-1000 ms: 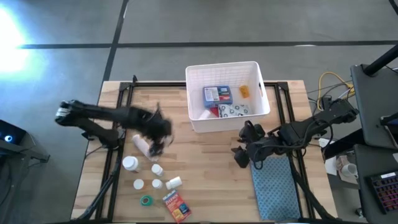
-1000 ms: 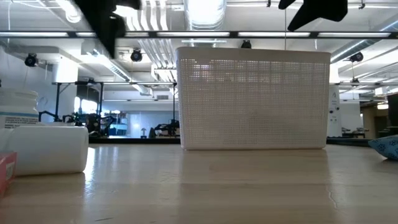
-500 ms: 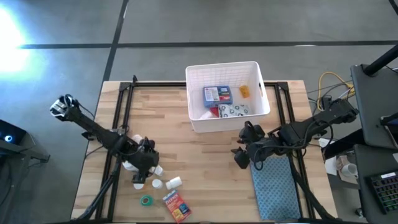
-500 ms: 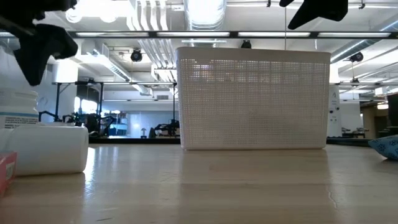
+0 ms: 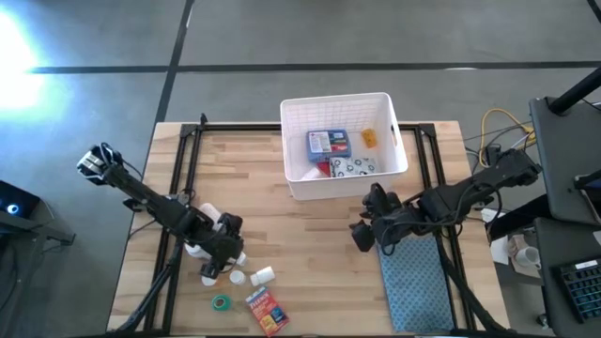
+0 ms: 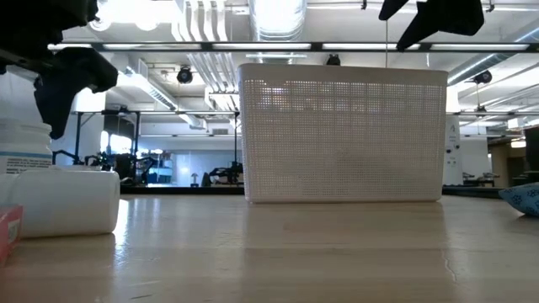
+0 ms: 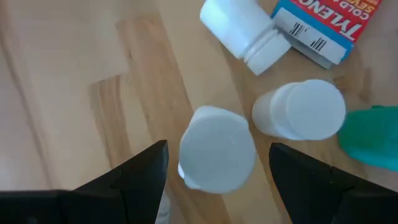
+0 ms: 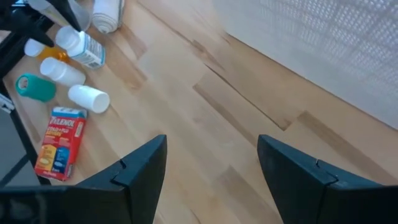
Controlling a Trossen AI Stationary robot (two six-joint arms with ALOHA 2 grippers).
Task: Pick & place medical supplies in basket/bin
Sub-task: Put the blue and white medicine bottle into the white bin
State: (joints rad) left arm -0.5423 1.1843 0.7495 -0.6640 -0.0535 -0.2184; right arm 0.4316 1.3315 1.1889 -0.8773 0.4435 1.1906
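Left gripper (image 7: 217, 163): fingers apart, hanging just above 1 upright white jar (image 7: 217, 149), which stands between the 2 fingers; nothing gripped.
Around the left gripper: 1 more upright white jar (image 7: 300, 109) beside the first, 1 white bottle (image 7: 242, 28) lying on its side, 1 orange-red box (image 7: 326, 28) lying flat, 1 green tape roll (image 7: 372, 137).
Also on the table: 1 gauze roll (image 8: 107, 15) and 1 labelled white bottle (image 8: 79, 45) in the same cluster.
Right gripper (image 5: 361, 234): fingers apart, empty, above bare wood just in front of the basket (image 5: 385, 101), beside the cloth mat (image 5: 413, 286).
Basket: at the table's far edge, holding 1 blue box (image 5: 328, 143), 1 wipes packet (image 5: 355, 166), 1 red item (image 5: 322, 169), 1 small orange item (image 5: 369, 138).
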